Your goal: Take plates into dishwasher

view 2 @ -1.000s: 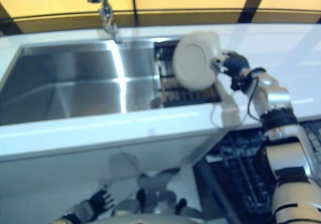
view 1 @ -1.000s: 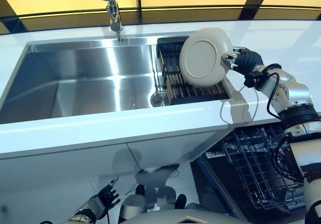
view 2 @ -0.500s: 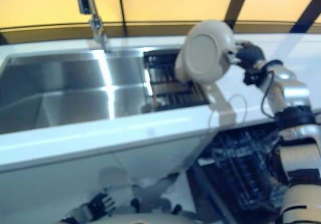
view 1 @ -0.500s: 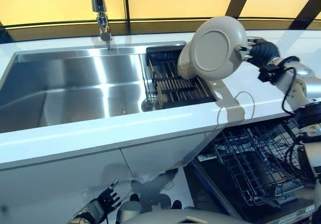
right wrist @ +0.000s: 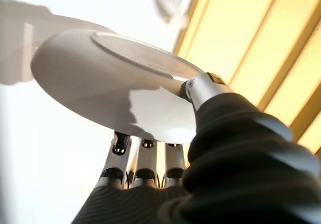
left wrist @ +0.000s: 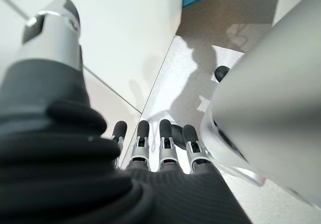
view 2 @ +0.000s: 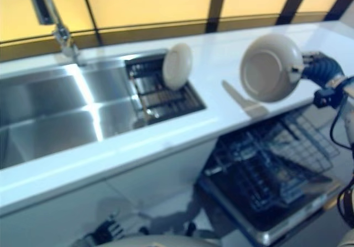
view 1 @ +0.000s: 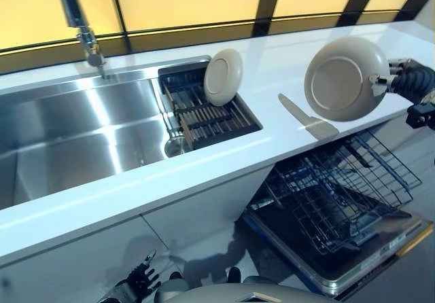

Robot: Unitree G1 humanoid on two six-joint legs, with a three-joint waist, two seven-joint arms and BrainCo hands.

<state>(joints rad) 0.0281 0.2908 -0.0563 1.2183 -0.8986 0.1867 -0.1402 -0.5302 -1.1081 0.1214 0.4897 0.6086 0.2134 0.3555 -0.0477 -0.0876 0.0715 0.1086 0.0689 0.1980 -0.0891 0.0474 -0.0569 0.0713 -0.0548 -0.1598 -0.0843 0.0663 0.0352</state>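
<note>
The right hand (view 1: 410, 82) pinches a plate (view 1: 340, 79) by its edge, up in the air over the surface (view 1: 272, 65) edge, above the open dishwasher rack (view 1: 340, 187). I think the carrying step is on. Next, lower it into a slot. Another plate (view 1: 223, 77) waits in the sink rack (view 1: 207, 116). The left hand (left wrist: 160, 148) hangs low, fingers straight.

no text, label, number or sign could be read anywhere: not on the plates, the sink, the dishwasher rack or the table.
</note>
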